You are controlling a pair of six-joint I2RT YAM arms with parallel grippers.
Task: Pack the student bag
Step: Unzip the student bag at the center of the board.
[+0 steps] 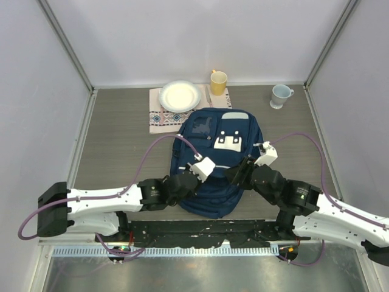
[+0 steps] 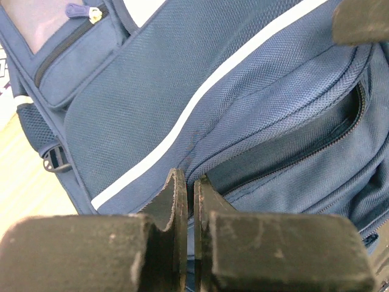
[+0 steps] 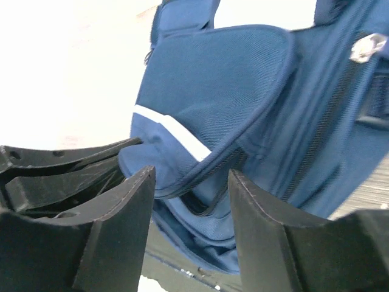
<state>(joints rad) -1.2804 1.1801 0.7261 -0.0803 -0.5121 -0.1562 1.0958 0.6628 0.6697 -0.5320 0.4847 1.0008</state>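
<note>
The student bag (image 1: 216, 164) lies flat in the middle of the desk (image 1: 115, 140), and I'm working the open front pocket (image 2: 292, 143) at the bag's near end. The pocket lip wants a steady lift, so the mouth gapes wide. My left hand (image 2: 189, 191) is clenched, apparently pinching the lip's fabric. My right hand (image 3: 191, 182) is half-spread, the pocket's edge showing between its fingers, gripping nothing

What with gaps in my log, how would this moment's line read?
left gripper jaws shut on student bag pocket edge | right gripper jaws open
</note>
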